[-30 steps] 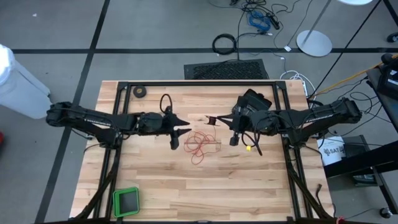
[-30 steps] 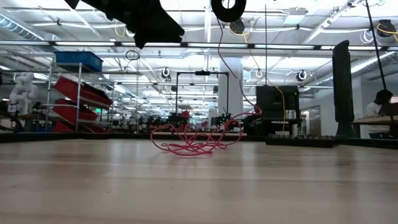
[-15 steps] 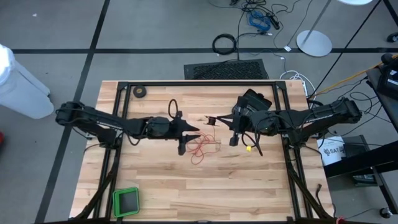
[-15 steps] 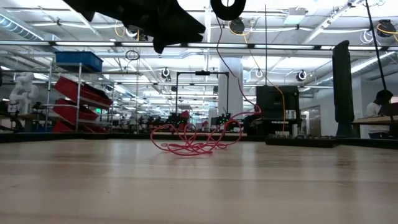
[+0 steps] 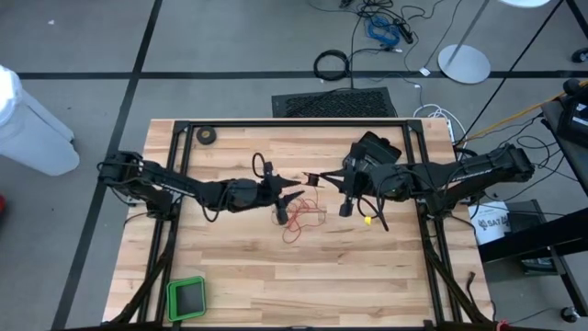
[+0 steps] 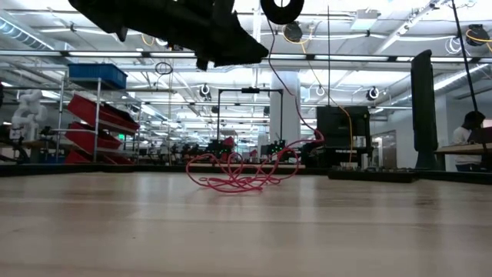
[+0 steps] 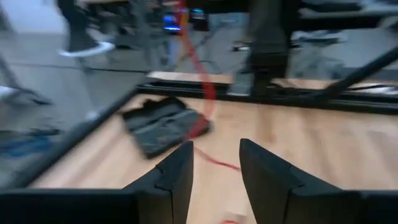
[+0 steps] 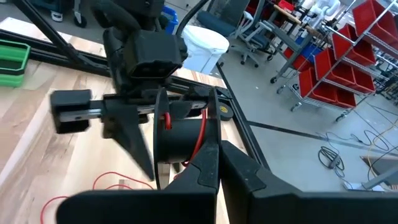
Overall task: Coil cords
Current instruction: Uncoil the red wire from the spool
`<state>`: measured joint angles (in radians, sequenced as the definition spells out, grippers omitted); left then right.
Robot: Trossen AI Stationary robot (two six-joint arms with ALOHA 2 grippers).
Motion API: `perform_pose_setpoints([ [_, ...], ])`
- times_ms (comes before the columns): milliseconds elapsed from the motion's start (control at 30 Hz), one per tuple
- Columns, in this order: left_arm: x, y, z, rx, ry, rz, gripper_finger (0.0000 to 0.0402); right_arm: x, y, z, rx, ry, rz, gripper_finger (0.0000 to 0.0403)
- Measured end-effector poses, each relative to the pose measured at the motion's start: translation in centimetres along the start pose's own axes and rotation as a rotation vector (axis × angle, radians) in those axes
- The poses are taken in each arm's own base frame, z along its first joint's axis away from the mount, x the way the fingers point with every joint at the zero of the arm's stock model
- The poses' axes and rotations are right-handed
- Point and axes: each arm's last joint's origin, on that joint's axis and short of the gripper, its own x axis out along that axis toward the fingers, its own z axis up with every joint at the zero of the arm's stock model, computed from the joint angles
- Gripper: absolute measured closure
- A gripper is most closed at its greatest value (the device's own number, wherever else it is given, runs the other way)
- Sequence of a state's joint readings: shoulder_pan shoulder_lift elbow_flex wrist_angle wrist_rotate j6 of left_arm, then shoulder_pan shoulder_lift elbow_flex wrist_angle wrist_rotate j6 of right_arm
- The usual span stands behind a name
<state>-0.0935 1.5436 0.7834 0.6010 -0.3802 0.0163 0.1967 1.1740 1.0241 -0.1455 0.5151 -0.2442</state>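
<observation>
since the earlier frames, left gripper point(image 5: 286, 203) has extended toward the table centre, now over the 9 o'clock edge of the red wire point(image 5: 300, 219) tangle; right arm unchanged.

high view: wire lies in loose thin loops at table centre. right gripper point(image 5: 315, 177) sits at 1 o'clock of the tangle, fingers closed on the reel point(image 5: 319, 178).

low view: wire point(image 6: 240, 175) heaps in low loops on the wood; one strand climbs to the round black reel point(image 6: 281, 9) at 12 o'clock.

left wrist view: left gripper point(image 7: 216, 163) fingers parted, nothing between them; wire point(image 7: 198, 73) runs beyond.

right wrist view: right gripper point(image 8: 213, 163) clamps the black reel point(image 8: 180, 140), red wire point(image 8: 200, 135) wrapped around it.
</observation>
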Motion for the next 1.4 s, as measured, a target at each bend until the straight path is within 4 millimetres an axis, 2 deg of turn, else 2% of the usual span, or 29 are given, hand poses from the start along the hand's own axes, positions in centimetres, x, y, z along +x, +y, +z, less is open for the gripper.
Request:
perform_pose_setpoints([
  [200, 0.0, 0.0, 0.7, 0.041, -0.072, 0.007, 0.0265, 0.0, 0.1, 0.0, -0.003, -0.007, 0.03, 0.0403],
  [433, 0.0, -0.2, 1.0, 0.042, -0.105, -0.082, 0.0265, 0.0, 0.2, 0.0, -0.003, -0.011, 0.047, 0.0403],
  [633, 0.0, -0.1, 1.1, 0.042, -0.109, -0.076, 0.0265, 0.0, 0.2, 0.1, -0.002, -0.014, 0.049, 0.0403],
  [900, 0.2, 0.6, 1.0, 0.038, -0.105, -0.064, 0.0265, 0.0, 0.2, 0.1, -0.005, -0.016, 0.05, 0.0403],
  [1200, 1.1, 0.2, 0.0, 0.04, -0.107, -0.109, 0.0265, 0.0, 0.3, 0.1, -0.009, -0.025, 0.078, 0.0403],
  [1400, 1.4, 0.3, -0.3, 0.04, -0.108, -0.099, 0.0297, 0.0, 0.3, 0.0, -0.012, -0.019, 0.079, 0.0403],
])
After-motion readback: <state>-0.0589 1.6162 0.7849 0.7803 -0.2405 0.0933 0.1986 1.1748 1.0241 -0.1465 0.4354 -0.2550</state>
